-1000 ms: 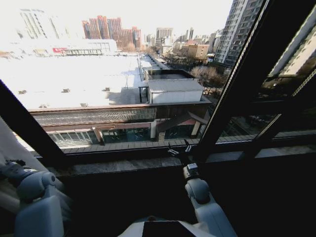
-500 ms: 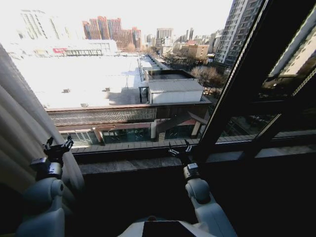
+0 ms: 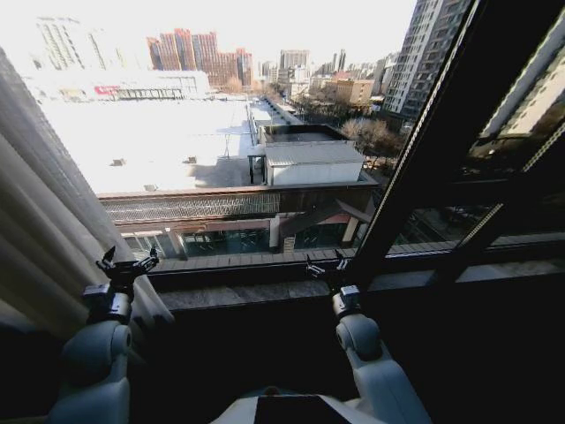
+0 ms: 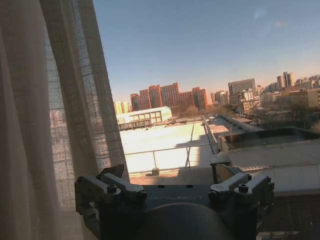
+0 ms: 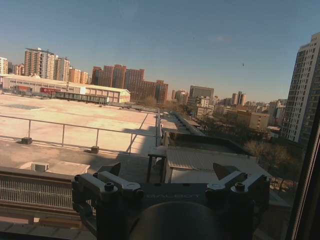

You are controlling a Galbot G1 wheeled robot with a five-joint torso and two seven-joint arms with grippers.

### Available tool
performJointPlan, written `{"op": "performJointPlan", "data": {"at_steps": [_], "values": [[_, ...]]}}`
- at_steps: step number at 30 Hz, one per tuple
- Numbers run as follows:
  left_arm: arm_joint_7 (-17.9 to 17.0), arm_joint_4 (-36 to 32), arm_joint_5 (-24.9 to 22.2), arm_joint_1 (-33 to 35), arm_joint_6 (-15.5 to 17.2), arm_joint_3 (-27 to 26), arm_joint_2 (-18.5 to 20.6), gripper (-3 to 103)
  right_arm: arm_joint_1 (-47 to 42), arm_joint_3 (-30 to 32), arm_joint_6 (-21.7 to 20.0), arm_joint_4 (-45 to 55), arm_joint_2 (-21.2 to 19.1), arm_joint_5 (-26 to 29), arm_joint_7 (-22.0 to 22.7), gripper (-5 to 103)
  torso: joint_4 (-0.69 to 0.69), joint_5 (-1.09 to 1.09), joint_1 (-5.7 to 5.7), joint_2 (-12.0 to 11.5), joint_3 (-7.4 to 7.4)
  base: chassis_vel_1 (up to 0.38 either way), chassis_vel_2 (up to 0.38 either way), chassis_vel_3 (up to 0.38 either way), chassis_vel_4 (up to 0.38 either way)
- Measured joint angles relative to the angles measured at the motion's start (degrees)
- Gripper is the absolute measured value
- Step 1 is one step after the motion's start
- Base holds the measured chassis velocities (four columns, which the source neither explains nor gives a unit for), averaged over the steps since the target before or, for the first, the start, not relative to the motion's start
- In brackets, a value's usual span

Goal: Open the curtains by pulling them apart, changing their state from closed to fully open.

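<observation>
Looking down, we see the curtains (image 3: 44, 221) bunched far left, pleats vertical, beside our spread left gripper (image 3: 129, 262); right gripper (image 3: 327, 263) spread at the sill. Wrist views — "GALBOT" marks both gripper bodies.

A high-rise room: big dark-framed window (image 3: 424, 159) overlooking city rooftops (image 3: 309, 159); stone sill (image 3: 256, 293).

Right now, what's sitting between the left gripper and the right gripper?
Nothing stands between them. In the head view, the left gripper and right gripper are separated by bare stone sill and window glass; the curtain hangs beside the left gripper.
</observation>
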Motion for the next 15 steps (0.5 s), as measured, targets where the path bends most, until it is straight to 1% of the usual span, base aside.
{"op": "performJointPlan", "data": {"at_steps": [7, 11, 15], "values": [[-0.2, 0.6, 0.6, 0.3, -0.8, 0.1, -0.9, 100, 0.1, 0.3, -0.9, 0.3, 0.0, 0.4, 0.2, 100, 0.0, 0.0, 0.0, 0.0, 0.0, -0.016, -0.013, 0.016, 0.016], [-0.3, 0.4, 0.6, 0.8, -1.1, -0.1, -1.0, 100, 0.1, 0.8, -0.9, 0.2, -0.1, 0.6, 0.2, 100, 0.0, -0.01, 0.0, 0.0, 0.0, -0.098, -0.082, 0.109, 0.089], [-0.4, 0.5, 0.6, 1.0, -1.9, -0.3, -1.2, 100, 0.3, 1.0, -0.9, 0.2, -0.5, 1.0, 0.2, 100, 0.01, 0.0, 0.0, 0.0, 0.0, -0.167, -0.167, 0.18, 0.176]]}}
